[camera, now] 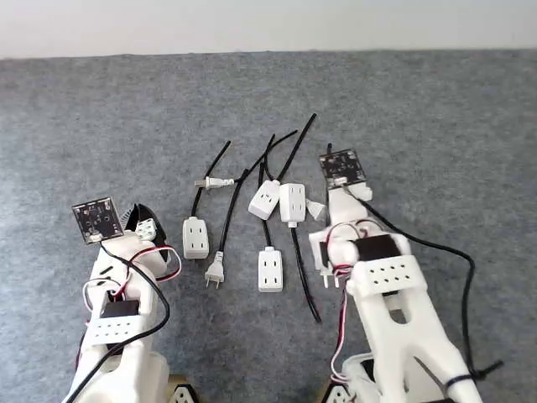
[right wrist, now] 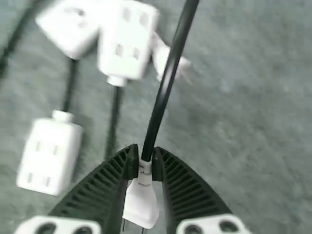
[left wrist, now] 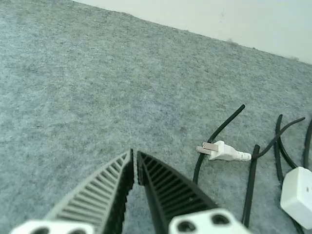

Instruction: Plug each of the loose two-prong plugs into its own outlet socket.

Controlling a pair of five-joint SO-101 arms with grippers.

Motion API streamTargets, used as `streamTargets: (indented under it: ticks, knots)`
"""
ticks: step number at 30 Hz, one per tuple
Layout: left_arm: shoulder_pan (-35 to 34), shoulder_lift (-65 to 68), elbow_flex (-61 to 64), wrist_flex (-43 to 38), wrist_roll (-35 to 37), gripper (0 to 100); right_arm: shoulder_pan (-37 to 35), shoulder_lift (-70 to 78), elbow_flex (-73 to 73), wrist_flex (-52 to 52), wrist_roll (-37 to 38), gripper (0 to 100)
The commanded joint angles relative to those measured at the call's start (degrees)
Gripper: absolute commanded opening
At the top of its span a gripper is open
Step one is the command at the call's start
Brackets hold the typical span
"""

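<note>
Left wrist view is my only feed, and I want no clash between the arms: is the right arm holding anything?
Observer: Yes. The right gripper has its jaws shut on a white plug, whose black cord runs out from between them.
Operator: Which socket lies closest to my arm?
Observer: An outlet socket with no plug in it lies just beside the left gripper, on the side toward the right arm.
</note>
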Motion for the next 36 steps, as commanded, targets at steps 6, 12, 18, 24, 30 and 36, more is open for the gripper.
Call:
streamTargets:
  ticks: [6,12,18,24,30,36]
  knots:
    - [-0.4,-1.1,-0.4,0.1,-0.4,2,8.7,1.8,-2.8,1.3,5.5,0.8]
    - [-0.4,-1.1,-0.4,0.1,-0.4,2,12.3,11.4,-4.7,0.8,6.3,0.8]
    - [-0.4,-1.1,-0.4,0.1,-0.4,2,13.2,18.2,-9.6,1.9,8.7,1.3]
    - [-0.4,-1.2,-0.4,0.1,-0.4,2,13.0,20.0,-11.5,3.6,8.7,9.4]
    - [-0.4,-1.3,0.0,0.0,-0.4,2,12.4,20.4,-13.5,4.4,8.5,8.4]
    - [-0.4,-1.4,0.0,0.0,-0.4,2,9.8,20.6,-13.7,7.3,8.6,8.4]
